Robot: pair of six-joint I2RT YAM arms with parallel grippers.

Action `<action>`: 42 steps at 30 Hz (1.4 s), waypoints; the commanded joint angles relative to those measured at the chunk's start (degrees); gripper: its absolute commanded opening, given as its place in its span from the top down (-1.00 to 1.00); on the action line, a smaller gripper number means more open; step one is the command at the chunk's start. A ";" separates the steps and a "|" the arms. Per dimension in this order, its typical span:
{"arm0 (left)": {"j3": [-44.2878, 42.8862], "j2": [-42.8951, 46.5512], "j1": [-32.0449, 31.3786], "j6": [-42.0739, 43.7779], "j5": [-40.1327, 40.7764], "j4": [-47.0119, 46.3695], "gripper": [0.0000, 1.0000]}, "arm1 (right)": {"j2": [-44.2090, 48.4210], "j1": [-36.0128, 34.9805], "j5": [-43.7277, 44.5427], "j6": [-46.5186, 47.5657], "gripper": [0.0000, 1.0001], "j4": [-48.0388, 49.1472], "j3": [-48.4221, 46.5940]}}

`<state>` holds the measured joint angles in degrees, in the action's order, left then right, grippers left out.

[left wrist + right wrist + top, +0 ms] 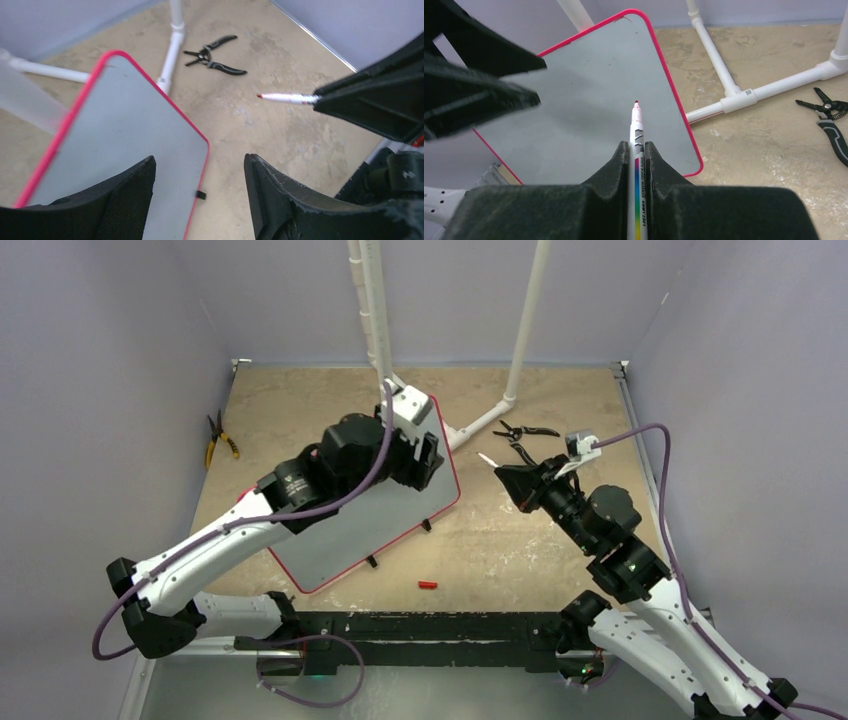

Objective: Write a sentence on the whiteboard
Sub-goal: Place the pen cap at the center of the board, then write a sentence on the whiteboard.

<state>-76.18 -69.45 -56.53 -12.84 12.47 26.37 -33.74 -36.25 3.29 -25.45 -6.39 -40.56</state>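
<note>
A robotics lab test cell. Plain pale lilac walls (100, 390) box in a worn beige tabletop (520, 550). The left arm (220, 540) and right arm (650, 610) are bolted to a black rail (440, 625) at its near edge. A white pipe frame (527, 320) rises at the far edge. Yellow-handled pliers (220, 440) and black pliers (525, 432) lie loose.

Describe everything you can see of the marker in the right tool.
The marker is a slim white barrel with a rainbow stripe and black print, narrowing to a bare red tip. The right tool is shut on the barrel, the front end sticking out past its fingers. It points toward the whiteboard, but its tip hangs over the table, touching nothing.
</note>
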 commanded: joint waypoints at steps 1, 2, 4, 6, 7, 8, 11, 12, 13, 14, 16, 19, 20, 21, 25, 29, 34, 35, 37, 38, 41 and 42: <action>-6.28 2.38 5.30 5.28 -0.88 3.47 -0.27 | -0.69 0.13 -4.68 2.32 1.00 5.36 1.05; -7.01 2.61 6.99 5.68 -0.87 3.60 -0.27 | -1.04 0.13 -7.02 3.13 1.00 6.02 1.12; -8.03 2.95 10.31 6.22 -2.08 3.64 -0.27 | -2.31 0.18 -12.05 4.32 1.00 8.87 1.32; -9.10 3.05 13.42 6.57 -3.72 4.02 -0.27 | -3.96 0.07 -16.95 5.21 1.00 11.20 1.44; -9.39 3.09 14.93 7.08 -4.42 4.25 -0.27 | -4.85 -0.03 -19.18 5.50 1.00 12.33 1.40; -9.61 3.02 16.43 7.43 -5.04 4.48 -0.27 | -5.80 -0.32 -21.35 5.74 1.00 13.42 1.21; -8.88 2.94 22.35 8.29 -10.09 4.77 -0.27 | -8.79 -3.71 -23.09 6.38 1.00 16.72 0.68; -8.20 2.95 24.67 8.53 -12.93 4.58 -0.27 | -9.91 -5.92 -22.09 6.66 1.00 17.53 0.28; -7.48 3.03 26.79 8.87 -16.34 4.44 -0.27 | -11.08 -8.33 -20.84 7.22 1.00 18.15 -0.34; -6.82 3.09 29.57 9.22 -19.30 4.27 -0.27 | -12.54 -10.41 -19.96 7.40 1.00 18.96 -0.85; -5.11 3.01 33.10 10.19 -24.66 3.82 -0.27 | -15.45 -13.38 -19.28 7.25 1.00 21.38 -1.76; -1.96 3.24 37.10 10.83 -32.38 1.51 -0.27 | -19.70 -16.91 -18.70 6.67 1.00 26.53 -2.53; -1.21 3.27 38.20 10.71 -35.10 0.81 -0.27 | -21.27 -18.75 -17.85 6.81 1.00 28.11 -3.08; -0.51 3.27 39.16 10.68 -37.82 -0.01 -0.26 | -22.90 -20.10 -16.95 7.07 1.00 29.05 -3.76; 1.63 3.12 42.18 11.70 -45.29 -1.50 -0.24 | -29.05 -24.64 -13.03 7.49 1.00 33.40 -6.44; 3.62 3.01 44.19 12.58 -46.10 -1.51 -0.20 | -36.54 -27.42 -11.47 8.30 1.00 36.09 -10.39; 6.83 2.96 46.34 12.53 -49.56 -3.83 -0.01 | -44.99 -30.76 -9.28 9.58 1.00 37.93 -16.34; 7.21 3.00 46.56 12.49 -50.30 -4.42 0.05 | -46.34 -31.19 -9.00 9.74 1.00 38.52 -17.53; 7.64 2.94 46.84 12.36 -51.14 -4.81 0.14 | -48.75 -31.78 -8.76 9.80 1.00 39.78 -18.99; 7.75 2.92 46.98 12.24 -51.53 -5.02 0.20 | -50.05 -32.04 -9.01 9.99 1.00 39.97 -20.08; 8.18 2.68 47.35 11.93 -52.85 -5.64 0.35 | -54.02 -32.98 -9.43 11.17 1.00 38.68 -24.15; 8.38 2.54 47.51 11.88 -53.28 -5.89 0.40 | -55.20 -33.29 -9.54 11.63 1.00 38.24 -25.16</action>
<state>-68.49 -66.96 -10.09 -1.72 -37.06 24.60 -86.08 -68.42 -7.01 -16.51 29.15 -59.68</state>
